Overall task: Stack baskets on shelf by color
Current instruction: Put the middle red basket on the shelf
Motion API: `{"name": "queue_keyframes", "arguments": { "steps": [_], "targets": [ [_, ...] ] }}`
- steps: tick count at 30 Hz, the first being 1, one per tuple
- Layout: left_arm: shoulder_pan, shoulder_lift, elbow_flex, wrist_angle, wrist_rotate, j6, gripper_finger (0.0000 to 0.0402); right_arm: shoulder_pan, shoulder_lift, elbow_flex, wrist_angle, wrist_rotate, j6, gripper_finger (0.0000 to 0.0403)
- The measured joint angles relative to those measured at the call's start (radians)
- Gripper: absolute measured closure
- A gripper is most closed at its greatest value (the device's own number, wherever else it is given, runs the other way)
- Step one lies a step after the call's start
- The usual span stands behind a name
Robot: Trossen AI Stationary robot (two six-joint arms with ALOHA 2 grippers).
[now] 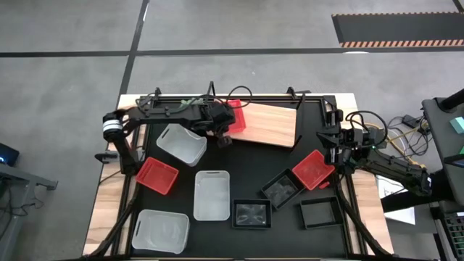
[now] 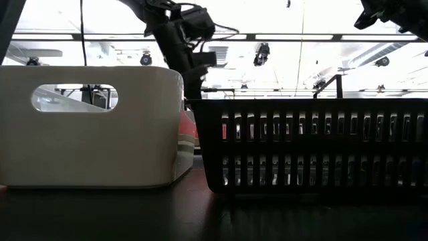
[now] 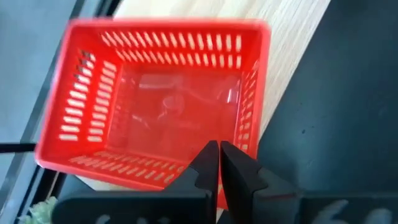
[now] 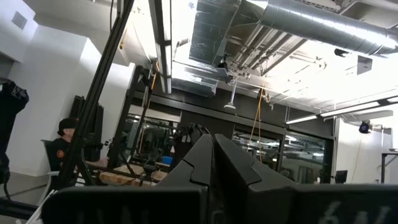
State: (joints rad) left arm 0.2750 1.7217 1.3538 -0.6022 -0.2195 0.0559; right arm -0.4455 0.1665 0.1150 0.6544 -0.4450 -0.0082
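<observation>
A black mat (image 1: 239,163) covers most of a pale wooden table (image 1: 107,210). At the mat's far edge lies the shelf (image 1: 272,125), a light wooden board, slightly askew. A red basket (image 3: 155,102) sits on the shelf's left end, and the left gripper (image 3: 219,163) hangs just above it, fingers pressed together and holding nothing. The right gripper (image 4: 213,158) is at the right side of the mat, pointed upward at the ceiling, fingers also closed and empty.

The other baskets are spread over the mat. A second red basket (image 1: 156,175) lies to the left and a third red basket (image 1: 313,169) to the right, below the right arm. A white basket (image 1: 181,144) sits near the left arm, a second white basket (image 1: 212,195) in the middle, and a third white basket (image 1: 160,231) at the near left. Three black baskets (image 1: 251,214) cluster at the near right.

Grey concrete floor with dark lines surrounds the table. The room beyond has exposed silver ducts (image 4: 323,28), strip lights and glass partitions; a person (image 4: 63,149) sits far off.
</observation>
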Motion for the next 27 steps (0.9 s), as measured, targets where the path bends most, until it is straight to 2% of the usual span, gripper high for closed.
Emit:
{"name": "queue_keyframes", "arguments": {
  "steps": [9,16,19,27],
  "targets": [
    [-0.103,-0.011,0.046,0.004,0.013,-0.003,0.0401,0.0,0.0,0.0,0.0,0.0,-0.003,0.0392],
    [-0.142,-0.009,0.001,-0.018,0.015,0.001,0.0401,0.0,0.0,0.0,-0.007,0.0,-0.002,0.0392],
    [-0.142,-0.009,-0.023,-0.011,-0.012,0.001,0.0401,0.0,0.0,0.001,-0.007,0.0,-0.002,0.0392],
    [-0.137,-0.008,-0.067,-0.016,-0.162,-0.051,0.0401,0.0,0.0,0.001,-0.007,0.0,-0.002,0.0392]
  ]
}}
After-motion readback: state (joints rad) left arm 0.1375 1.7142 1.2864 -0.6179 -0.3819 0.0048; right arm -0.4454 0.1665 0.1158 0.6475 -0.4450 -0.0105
